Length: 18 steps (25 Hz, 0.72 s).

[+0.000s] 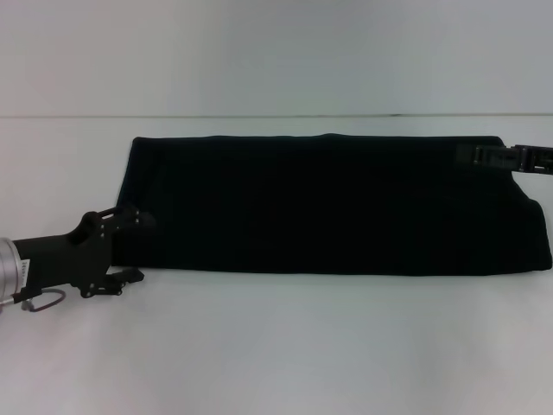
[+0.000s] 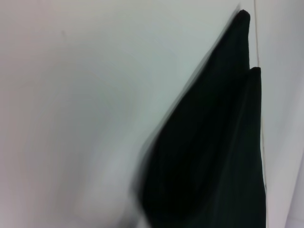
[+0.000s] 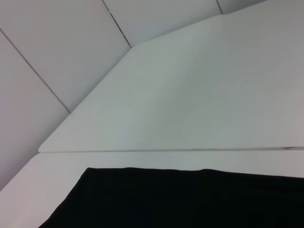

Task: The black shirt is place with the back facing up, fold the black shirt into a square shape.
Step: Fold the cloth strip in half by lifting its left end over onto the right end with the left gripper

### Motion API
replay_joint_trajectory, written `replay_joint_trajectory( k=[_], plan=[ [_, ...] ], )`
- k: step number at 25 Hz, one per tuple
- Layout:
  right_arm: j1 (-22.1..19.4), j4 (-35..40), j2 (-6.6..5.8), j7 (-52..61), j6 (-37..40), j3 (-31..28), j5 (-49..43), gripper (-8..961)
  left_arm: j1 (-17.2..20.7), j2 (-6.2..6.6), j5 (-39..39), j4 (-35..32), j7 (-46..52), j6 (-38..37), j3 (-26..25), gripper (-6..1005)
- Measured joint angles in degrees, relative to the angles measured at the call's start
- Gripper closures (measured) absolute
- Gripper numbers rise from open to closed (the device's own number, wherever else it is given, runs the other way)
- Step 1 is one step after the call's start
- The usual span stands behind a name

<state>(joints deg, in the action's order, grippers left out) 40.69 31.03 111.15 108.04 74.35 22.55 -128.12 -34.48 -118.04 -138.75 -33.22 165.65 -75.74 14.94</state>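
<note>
The shirt (image 1: 337, 203) was found lying as a long band across the worktop (image 1: 276, 346), lengthwise folds judged done, crosswise folds outstanding. The left gripper (image 1: 130, 246) stood spread at its left end; the right gripper (image 1: 510, 157) was at its right far corner, also open.

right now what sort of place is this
Probably a robot lab or test bench: a bare white table against a plain panelled wall, with only the black shirt folded into a long band, and an end effector at each end of it.
</note>
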Motion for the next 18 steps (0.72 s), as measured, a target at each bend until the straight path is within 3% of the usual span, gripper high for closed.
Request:
replay_joint_trajectory(
  k=[18],
  plan=[
    [0.0,0.0,0.12,0.2,0.1,-0.2,0.0,78,0.1,0.06,-0.3,0.0,-0.1,1.5,0.1,78]
  ],
)
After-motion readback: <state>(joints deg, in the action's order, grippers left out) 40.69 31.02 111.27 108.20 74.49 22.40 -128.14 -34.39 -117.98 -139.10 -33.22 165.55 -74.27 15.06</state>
